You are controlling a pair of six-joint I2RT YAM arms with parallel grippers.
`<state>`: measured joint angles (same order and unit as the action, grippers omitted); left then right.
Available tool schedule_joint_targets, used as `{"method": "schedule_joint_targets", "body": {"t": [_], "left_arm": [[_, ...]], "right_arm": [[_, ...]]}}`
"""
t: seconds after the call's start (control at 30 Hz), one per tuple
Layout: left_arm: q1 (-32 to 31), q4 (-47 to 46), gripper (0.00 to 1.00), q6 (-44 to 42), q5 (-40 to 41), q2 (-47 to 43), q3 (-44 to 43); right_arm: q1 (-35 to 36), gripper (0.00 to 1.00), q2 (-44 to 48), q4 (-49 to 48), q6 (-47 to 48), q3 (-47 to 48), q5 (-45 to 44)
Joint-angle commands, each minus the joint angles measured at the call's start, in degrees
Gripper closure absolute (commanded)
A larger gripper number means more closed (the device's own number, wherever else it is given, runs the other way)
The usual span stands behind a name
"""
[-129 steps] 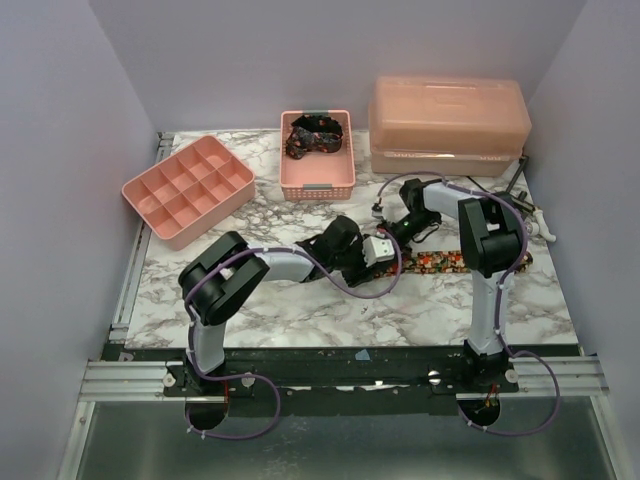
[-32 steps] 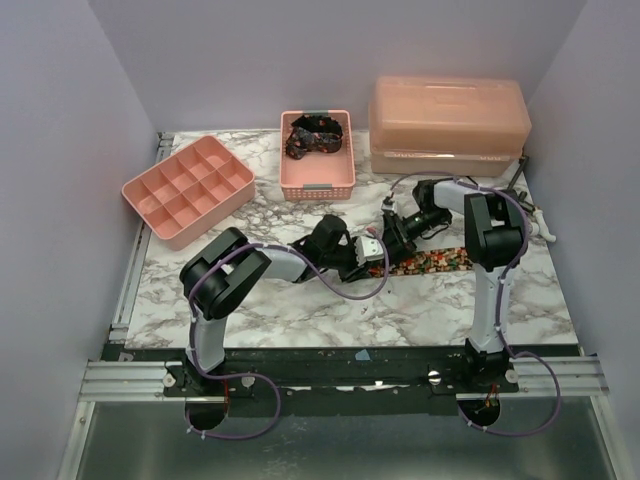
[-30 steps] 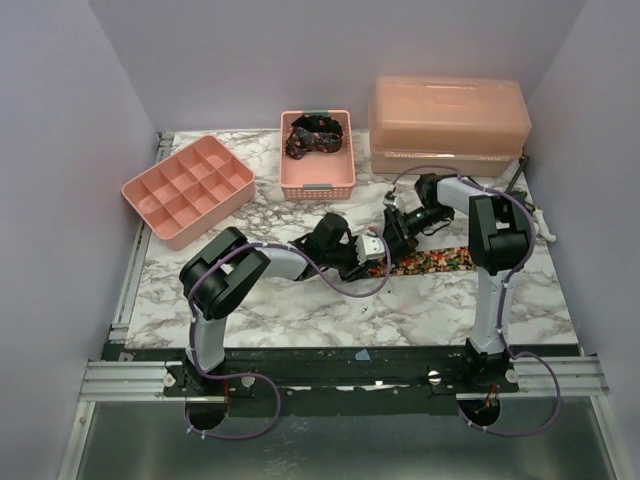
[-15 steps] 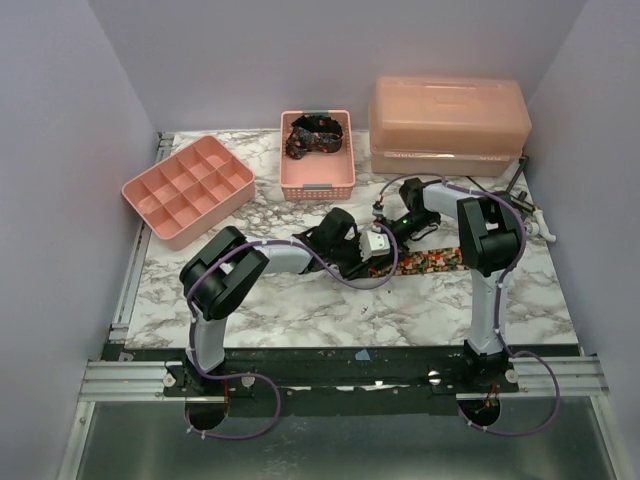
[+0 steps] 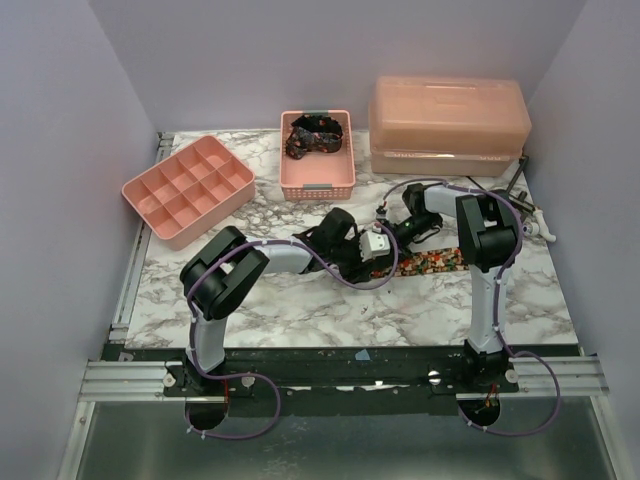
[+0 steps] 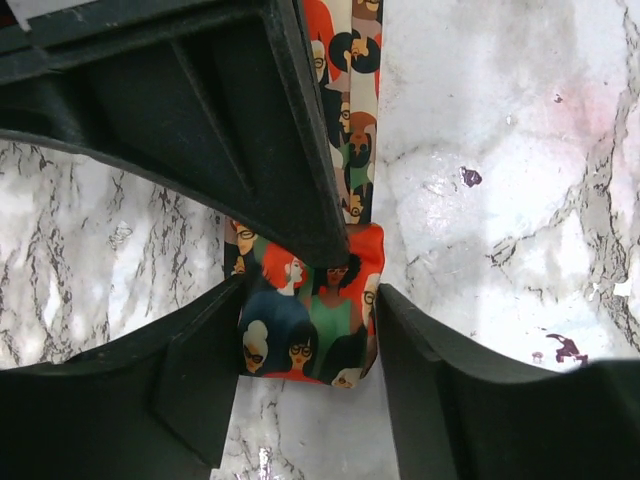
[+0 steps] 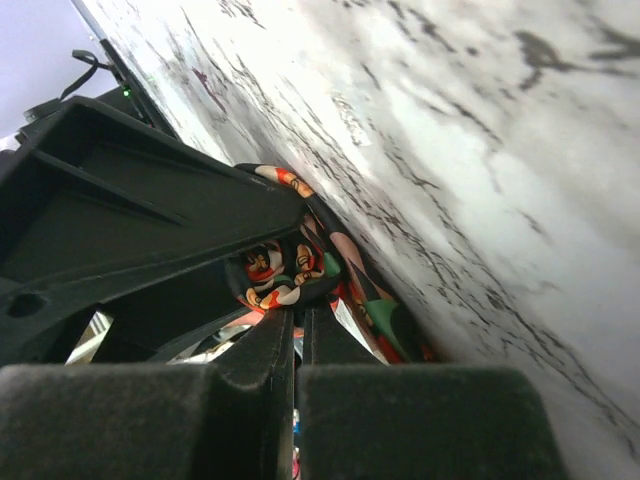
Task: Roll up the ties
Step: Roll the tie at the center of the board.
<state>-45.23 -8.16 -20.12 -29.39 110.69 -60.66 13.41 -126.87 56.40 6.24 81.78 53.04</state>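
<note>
A tie (image 5: 436, 264) flecked red, orange and green lies flat on the marble table right of centre. Both grippers meet at its left end. My left gripper (image 5: 377, 250) is part open around the folded end; in the left wrist view (image 6: 310, 297) its fingers press both edges of the printed fabric (image 6: 305, 335). My right gripper (image 5: 393, 237) is shut on the same end; in the right wrist view (image 7: 298, 318) its tips pinch a curl of tie (image 7: 290, 265). Its finger (image 6: 230, 130) crosses the top of the left wrist view. A second, darker tie (image 5: 312, 133) lies bunched in the pink basket (image 5: 317, 186).
A pink divided tray (image 5: 187, 188) sits at the back left. A large pink lidded box (image 5: 448, 125) stands at the back right. Purple walls close in both sides and the back. The right arm's elbow (image 5: 480, 228) stands over the tie's right part.
Over the last seconds the right gripper has swung about at the tie's left end and the flat strip showing has grown shorter. In the last half second almost nothing has moved.
</note>
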Motion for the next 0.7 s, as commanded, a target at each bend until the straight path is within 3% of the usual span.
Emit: {"method": "schedule_joint_targets", "body": {"t": [0.0, 0.27, 0.53, 0.67], "left_arm": [[1.3, 0.4, 0.38, -0.2, -2.3, 2.1, 2.0], [2.6, -17.3, 0.34, 0.0, -10.8, 2.0, 6.4], [1.5, -16.9, 0.41, -0.7, -9.1, 4.1, 4.6], [1.1, -9.1, 0.71, -1.6, -7.6, 3.3, 3.8]], "right_arm": [[0.1, 0.99, -4.6, -3.5, 3.4, -2.0, -11.0], [-0.5, 0.99, -6.5, -3.4, 4.0, -1.2, -13.0], [-0.5, 0.99, -8.0, -2.2, 4.5, 1.0, -11.6], [-0.5, 0.98, -6.0, -1.1, 5.1, 0.7, -9.1]]}}
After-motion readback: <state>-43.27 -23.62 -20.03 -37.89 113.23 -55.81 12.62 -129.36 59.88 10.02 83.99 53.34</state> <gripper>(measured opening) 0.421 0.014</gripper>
